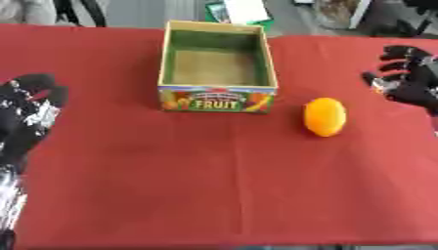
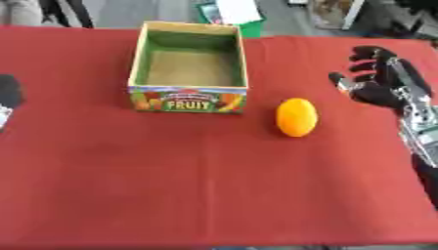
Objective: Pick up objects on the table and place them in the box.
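Just left of the spread-open right robot hand (image 2: 376, 80), untouched: orange fruit (image 2: 296, 117) beside box (image 2: 188, 102).

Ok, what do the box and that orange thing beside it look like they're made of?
The box looks like wood: thin straight walls, matte green inside, a tan floor, and a printed front panel reading FRUIT. The orange fruit is smooth and evenly coloured with a soft sheen; it could be real or plastic, I cannot tell which. Both sit on a matte red tablecloth, apparently fabric.
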`<state>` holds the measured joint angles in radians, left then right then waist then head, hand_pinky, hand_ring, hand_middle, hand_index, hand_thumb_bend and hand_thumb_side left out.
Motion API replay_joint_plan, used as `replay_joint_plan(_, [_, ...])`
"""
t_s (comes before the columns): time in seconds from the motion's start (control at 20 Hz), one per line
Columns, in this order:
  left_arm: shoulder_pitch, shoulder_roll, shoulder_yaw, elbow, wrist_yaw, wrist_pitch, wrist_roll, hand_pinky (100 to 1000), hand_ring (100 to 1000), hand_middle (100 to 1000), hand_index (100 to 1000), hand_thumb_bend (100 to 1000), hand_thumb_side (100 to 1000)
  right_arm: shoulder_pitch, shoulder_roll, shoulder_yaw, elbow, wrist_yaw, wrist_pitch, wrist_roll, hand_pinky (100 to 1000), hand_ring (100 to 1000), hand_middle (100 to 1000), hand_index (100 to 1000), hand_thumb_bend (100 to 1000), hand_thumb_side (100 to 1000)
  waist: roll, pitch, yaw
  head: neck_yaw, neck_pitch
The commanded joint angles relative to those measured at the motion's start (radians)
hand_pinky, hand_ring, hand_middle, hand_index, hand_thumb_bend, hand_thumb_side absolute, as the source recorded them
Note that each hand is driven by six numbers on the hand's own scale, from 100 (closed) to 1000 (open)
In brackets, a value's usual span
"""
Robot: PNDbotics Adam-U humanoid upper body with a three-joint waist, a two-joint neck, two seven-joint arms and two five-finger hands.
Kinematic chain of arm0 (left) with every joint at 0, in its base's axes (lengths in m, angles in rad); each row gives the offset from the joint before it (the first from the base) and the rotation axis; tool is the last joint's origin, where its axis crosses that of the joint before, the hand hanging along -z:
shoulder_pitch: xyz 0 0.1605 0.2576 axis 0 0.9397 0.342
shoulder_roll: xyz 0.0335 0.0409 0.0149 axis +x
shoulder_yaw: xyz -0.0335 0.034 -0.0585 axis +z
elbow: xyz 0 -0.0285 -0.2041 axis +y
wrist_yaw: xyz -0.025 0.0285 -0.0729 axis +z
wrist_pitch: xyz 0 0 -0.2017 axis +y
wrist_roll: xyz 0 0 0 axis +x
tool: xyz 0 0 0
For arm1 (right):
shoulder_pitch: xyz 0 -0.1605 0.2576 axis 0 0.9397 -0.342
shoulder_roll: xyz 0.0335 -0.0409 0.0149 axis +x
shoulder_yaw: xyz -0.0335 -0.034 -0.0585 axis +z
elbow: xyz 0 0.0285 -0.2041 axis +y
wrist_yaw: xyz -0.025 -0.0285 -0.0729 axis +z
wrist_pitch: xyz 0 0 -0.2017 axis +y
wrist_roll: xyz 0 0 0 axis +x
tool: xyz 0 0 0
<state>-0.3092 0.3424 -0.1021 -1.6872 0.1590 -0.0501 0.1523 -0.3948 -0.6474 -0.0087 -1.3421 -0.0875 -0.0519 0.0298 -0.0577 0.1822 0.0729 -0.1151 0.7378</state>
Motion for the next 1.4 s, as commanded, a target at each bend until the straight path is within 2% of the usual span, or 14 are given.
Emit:
replay_joint_plan(0.05, [-0.010,0.012,0.005,-0.011,0.005,-0.002,-0.003,722,796,689,637,597,392,-0.007,-0.044,0.003,-0.025,0.019,-0.003,0.021,703,748,742,841,438,193,0.003,-0.012,-0.002,-0.002,0.001])
replay_joint_plan(0.65, [-0.012,0.010,0.004,-0.011,0.006,-0.001,-0.005,722,797,689,637,597,392,-0.008,-0.044,0.056,-0.025,0.064,-0.004,0.111,703,747,739,839,429,183,0.002,-0.012,0.000,-0.007,0.001])
replay_joint_plan(1.4, [-0.014,0.008,0.002,-0.009,0.007,-0.002,-0.008,722,798,689,637,595,392,-0.043,-0.020,0.130,0.061,0.124,0.004,0.187,703,746,740,838,414,167,0.000,-0.010,0.007,-0.013,0.000])
